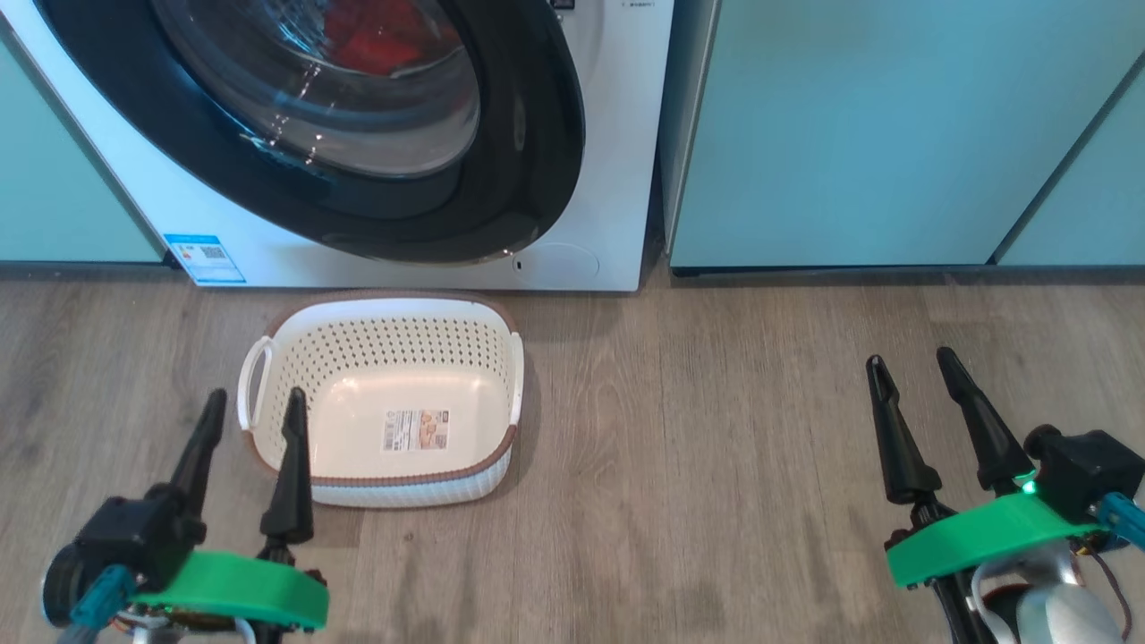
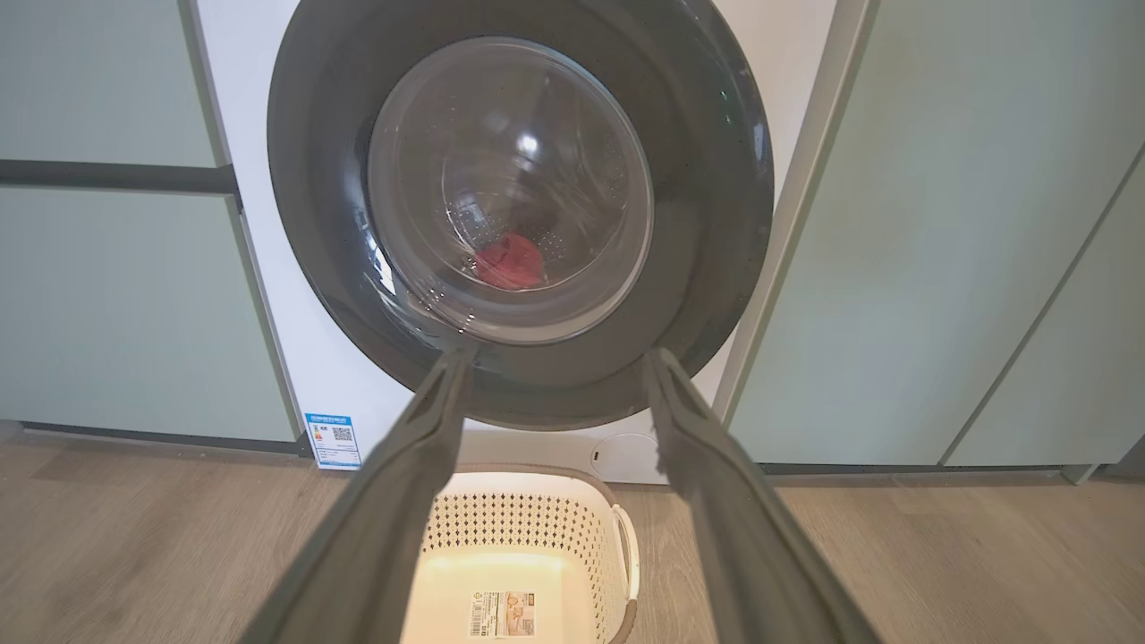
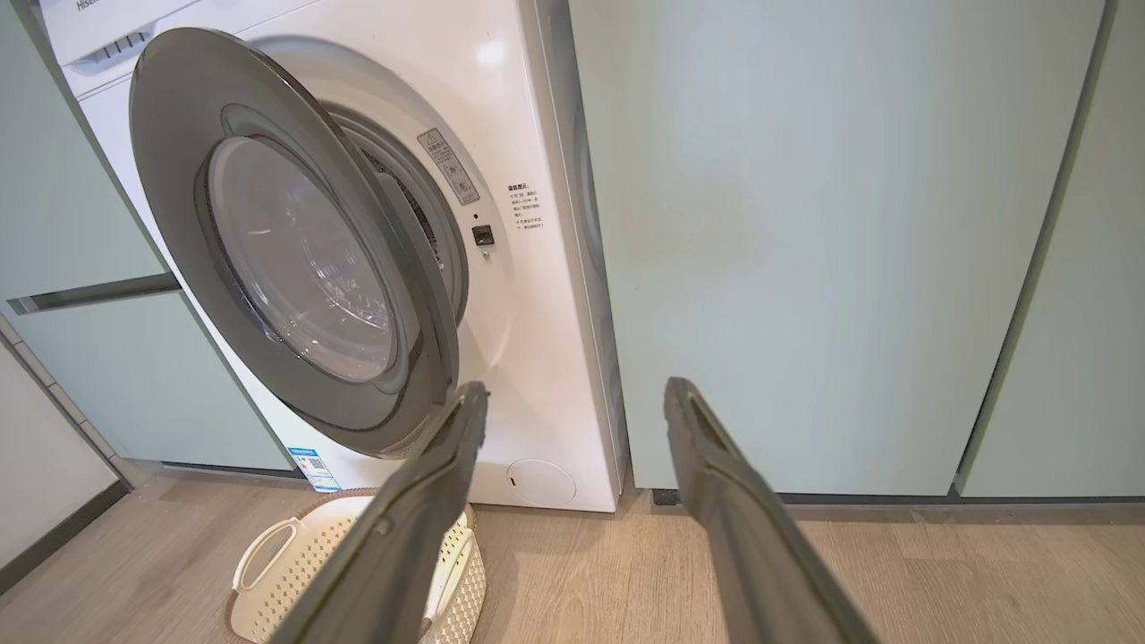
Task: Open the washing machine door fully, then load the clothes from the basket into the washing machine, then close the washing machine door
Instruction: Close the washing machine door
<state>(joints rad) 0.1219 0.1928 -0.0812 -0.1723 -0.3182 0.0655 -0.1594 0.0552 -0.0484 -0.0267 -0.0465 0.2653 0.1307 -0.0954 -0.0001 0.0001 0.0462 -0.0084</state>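
— Biggest first?
— Wood-look floor (image 1: 698, 447) across the lower half of the head view. Then pale teal cabinets (image 1: 894, 134) at one o'clock and again at nine o'clock.
— Between them?
— Washing machine (image 1: 626, 134), white. Stands at eleven o'clock, slightly forward of the cabinets.
— Shut?
— No. Washing machine door (image 1: 537, 134): hangs part open, hinged on its nine o'clock side, three o'clock edge swung clear of the front, plain to see from the right wrist.
— Below it?
— Basket (image 1: 394, 353). Sits upright on the floor at eight o'clock, just in front of the machine, under the door's lower rim. Bare inside apart from the label (image 1: 416, 429) on its base.
— Arms?
— Left gripper (image 1: 257, 398) at seven o'clock, just beside the basket's nine o'clock handle, fingers spread, gripping nothing. Right gripper (image 1: 911, 358) at four o'clock, well apart from the basket, likewise spread and empty.
— Clothes?
— Clothes (image 1: 376, 40): red, inside the drum. Show through the door glass, near six o'clock of the glass from the left wrist.
— Smallest?
— Blue sticker (image 1: 204, 258) low at the machine's seven o'clock corner, round flap (image 1: 559, 264) at its five o'clock
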